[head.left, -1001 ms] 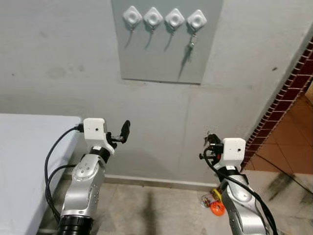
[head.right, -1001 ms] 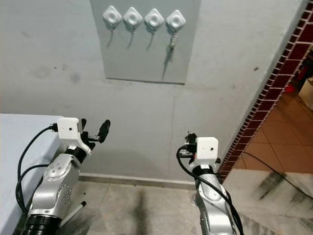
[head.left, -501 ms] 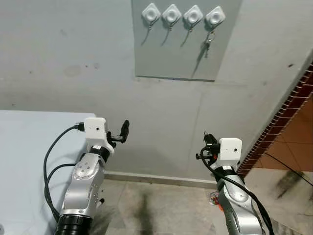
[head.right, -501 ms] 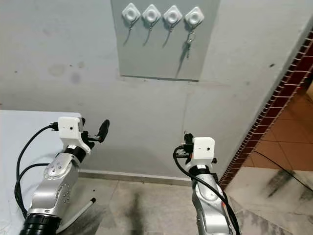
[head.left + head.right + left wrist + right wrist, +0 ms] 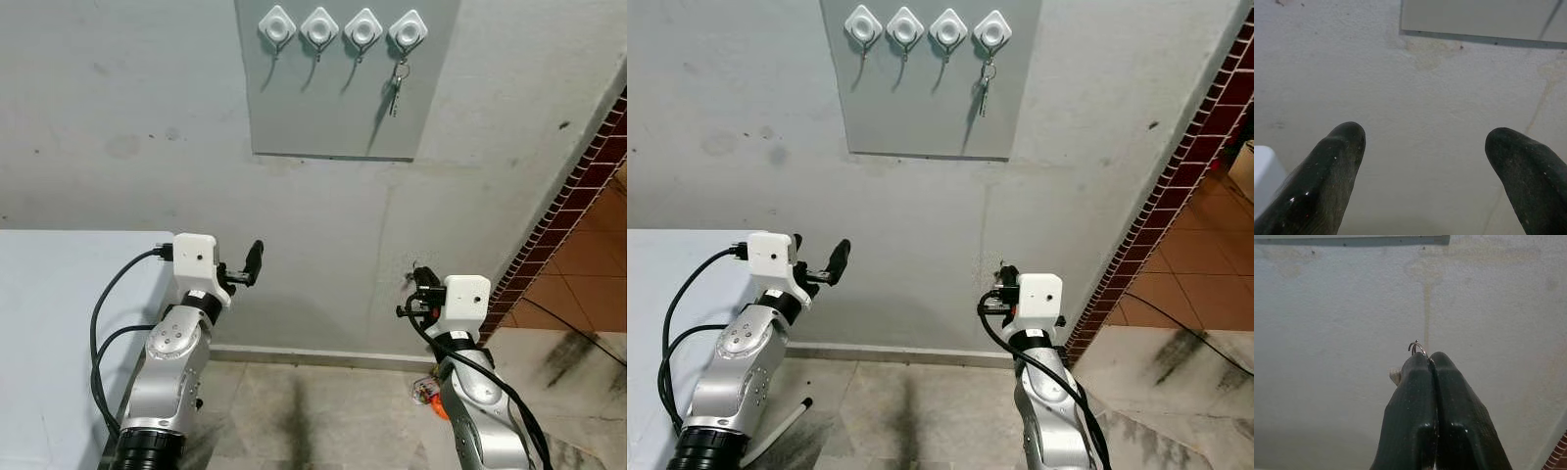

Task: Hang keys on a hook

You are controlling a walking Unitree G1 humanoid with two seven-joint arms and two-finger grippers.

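Camera view: swings between frames, ends near its start. Key [image 5: 395, 86] on rightmost hook [image 5: 407, 30]: hangs straighter than 0.5 s ago.

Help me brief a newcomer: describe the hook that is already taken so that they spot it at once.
On the wall ahead hangs a grey panel with a row of four white diamond-shaped hooks along its top. The taken hook is the one at the robot's right end of the row. Alone among the four, it has a key dangling from it.
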